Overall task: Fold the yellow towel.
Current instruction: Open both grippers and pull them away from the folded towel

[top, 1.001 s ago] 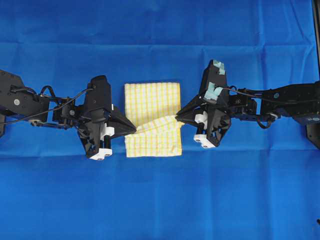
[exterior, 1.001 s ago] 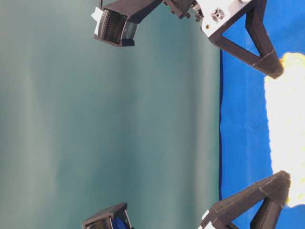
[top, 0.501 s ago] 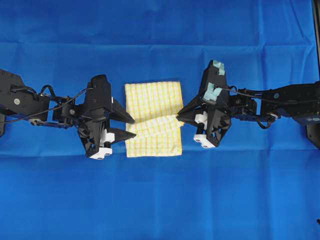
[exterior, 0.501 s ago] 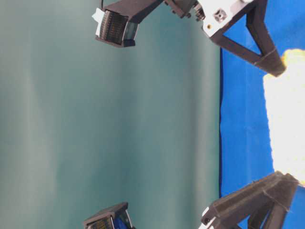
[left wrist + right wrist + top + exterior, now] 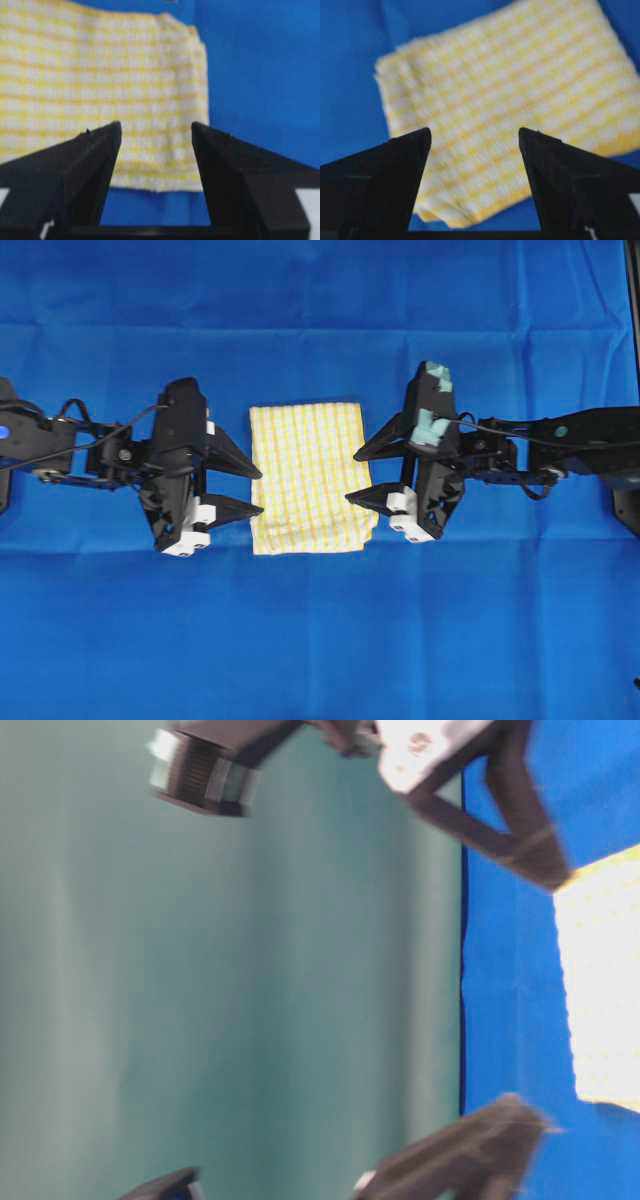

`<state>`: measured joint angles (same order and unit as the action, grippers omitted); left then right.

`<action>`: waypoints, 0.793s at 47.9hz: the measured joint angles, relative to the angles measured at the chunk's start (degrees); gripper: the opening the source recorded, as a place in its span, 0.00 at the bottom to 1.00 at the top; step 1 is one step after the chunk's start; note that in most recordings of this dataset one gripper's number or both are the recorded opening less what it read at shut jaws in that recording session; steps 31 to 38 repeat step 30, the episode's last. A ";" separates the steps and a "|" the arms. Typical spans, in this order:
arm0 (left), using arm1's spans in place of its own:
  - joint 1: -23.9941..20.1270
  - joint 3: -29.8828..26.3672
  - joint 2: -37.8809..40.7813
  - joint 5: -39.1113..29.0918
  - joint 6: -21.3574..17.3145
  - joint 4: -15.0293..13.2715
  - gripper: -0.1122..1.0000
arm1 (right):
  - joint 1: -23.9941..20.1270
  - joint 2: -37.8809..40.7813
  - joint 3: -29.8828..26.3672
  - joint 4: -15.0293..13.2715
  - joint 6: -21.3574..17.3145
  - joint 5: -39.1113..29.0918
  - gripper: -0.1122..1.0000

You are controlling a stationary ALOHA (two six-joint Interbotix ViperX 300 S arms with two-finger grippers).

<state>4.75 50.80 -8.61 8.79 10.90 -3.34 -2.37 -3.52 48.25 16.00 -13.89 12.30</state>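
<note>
The yellow towel [image 5: 310, 478] lies flat on the blue cloth as a folded rectangle, white with yellow checks. My left gripper [image 5: 258, 492] stands open just off its left edge, and nothing is between the fingers. My right gripper [image 5: 354, 477] is open at the towel's right edge, its fingers over the middle of that edge without gripping it. In the left wrist view the towel [image 5: 100, 75] shows beyond the open gripper [image 5: 156, 127]. From the right wrist, the towel [image 5: 510, 85] lies past that spread gripper [image 5: 475, 132]. The table-level view catches a bright strip of the towel [image 5: 600, 980].
A blue cloth [image 5: 320, 640] covers the whole table, with faint creases. Both black arms reach in from the left [image 5: 60, 440] and right [image 5: 580, 435] sides. A dark post [image 5: 632, 390] stands at the right edge. A green backdrop [image 5: 200, 970] fills the table-level view.
Both grippers went from shut to open and let go of the towel. The raised fold across its middle dropped flat. The left gripper drew back to the left.
</note>
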 measured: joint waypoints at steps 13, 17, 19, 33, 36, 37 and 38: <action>-0.35 3.34 -9.67 -0.70 -1.76 0.09 0.56 | 0.09 -10.72 0.35 -6.77 0.09 -3.52 0.74; -0.62 5.10 -13.10 -0.70 -2.90 0.18 0.55 | 0.35 -14.94 1.05 -9.40 0.18 -6.24 0.73; -0.79 5.89 -14.85 -0.70 -3.25 0.09 0.55 | 0.62 -17.14 1.58 -10.55 0.09 -7.56 0.73; -1.41 11.78 -26.10 -0.70 -4.13 0.18 0.55 | 2.72 -29.53 6.42 -15.21 0.09 -11.87 0.73; -1.41 11.78 -26.10 -0.70 -4.13 0.18 0.55 | 2.72 -29.53 6.42 -15.21 0.09 -11.87 0.73; -1.41 11.78 -26.10 -0.70 -4.13 0.18 0.55 | 2.72 -29.53 6.42 -15.21 0.09 -11.87 0.73; -1.41 11.78 -26.10 -0.70 -4.13 0.18 0.55 | 2.72 -29.53 6.42 -15.21 0.09 -11.87 0.73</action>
